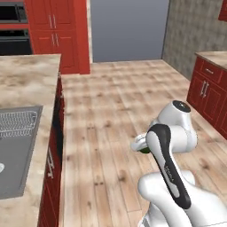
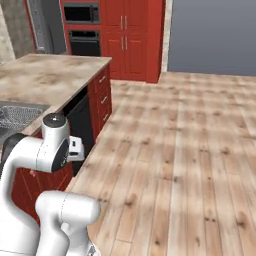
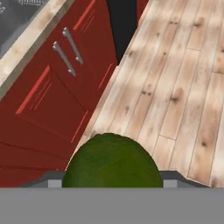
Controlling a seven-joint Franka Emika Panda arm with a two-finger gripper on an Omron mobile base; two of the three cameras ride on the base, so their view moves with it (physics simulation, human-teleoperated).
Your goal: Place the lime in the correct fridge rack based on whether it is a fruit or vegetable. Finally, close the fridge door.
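The wooden plank floor (image 1: 115, 111) is spreading out under and ahead of the gripper, taking up most of both base views and the right-hand part of the hand view. The island counter (image 1: 26, 80) with its mottled beige top is lying off to the gripper's left in the left base view, and its sunken grey sink (image 1: 17, 150) with a wire rack (image 1: 17, 123) inside is sitting well apart from the hand. Red cabinet doors (image 3: 65, 87) with two metal bar handles (image 3: 68, 52) are facing the hand camera, just beyond and to one side of the fingers, with a black dishwasher front next to them. Farther off, past the gripper, a tall red cabinet wall with a built-in oven (image 2: 84, 42) and microwave (image 2: 80, 12) is standing beside a plain grey wall (image 2: 215, 35). More red cabinets (image 1: 208, 93) are lining the far right of the left base view.

The white arm (image 1: 170, 146) is folding over the floor beside the island. The gripper (image 3: 112, 177) is clamping the lime (image 3: 113, 162): in the hand view the dark green ball is sitting right between the two finger tips (image 3: 52, 180), touching both, held in the air above the floor. In the left base view a sliver of green is peeking out at the hand, just behind the arm's dark link.
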